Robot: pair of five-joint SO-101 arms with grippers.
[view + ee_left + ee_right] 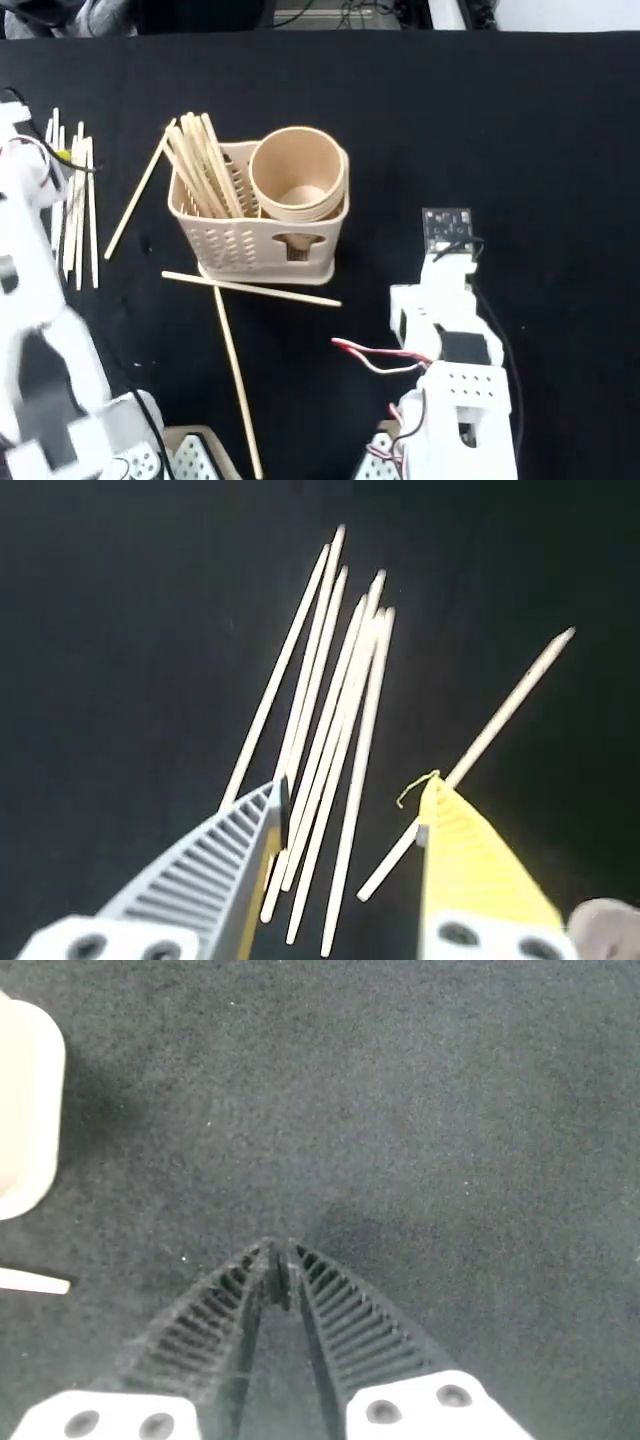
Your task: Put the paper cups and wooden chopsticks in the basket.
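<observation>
Several pale slender chopsticks (335, 730) loosely bundled on black table (120, 630).

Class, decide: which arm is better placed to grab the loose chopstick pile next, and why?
Left. The left tool, open, is right over the pile; the right tool is shut above bare cloth.

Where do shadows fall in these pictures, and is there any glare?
Right wrist view: soft shadow on the cloth beside the basket and ahead of the right gripper. High view: paper cups partly shaded inside. Left wrist view: chopsticks bright, no glare.
</observation>
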